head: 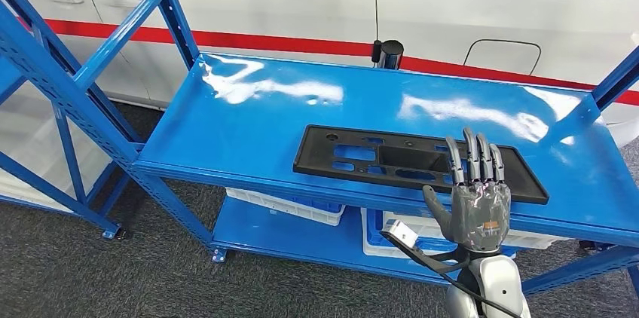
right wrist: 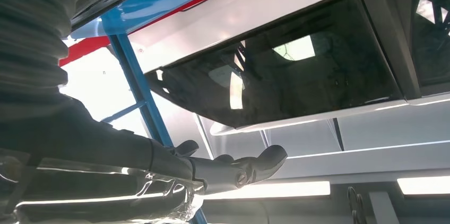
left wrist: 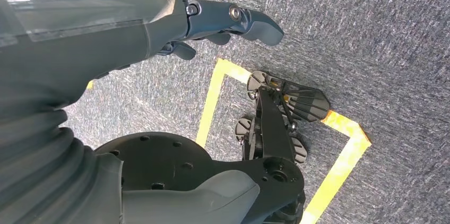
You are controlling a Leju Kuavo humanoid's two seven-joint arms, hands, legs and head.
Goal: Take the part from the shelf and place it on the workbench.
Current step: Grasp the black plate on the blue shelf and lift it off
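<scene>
A flat black plastic part (head: 377,158) with several cut-outs lies on the blue shelf (head: 249,118), towards its front right. My right hand (head: 475,197) is raised upright in front of the part's right end, fingers straight and apart, holding nothing; its fingertips overlap the part's back edge in the head view. The right wrist view shows the same hand (right wrist: 233,168) extended and empty. My left hand (left wrist: 223,25) hangs at my side over the grey carpet, fingers loosely extended with nothing in them.
The shelf unit has blue slanted uprights (head: 53,84) on the left and a lower shelf with white bins (head: 290,207). A white vehicle with a red stripe (head: 301,9) stands close behind. Yellow tape (left wrist: 212,102) marks the carpet.
</scene>
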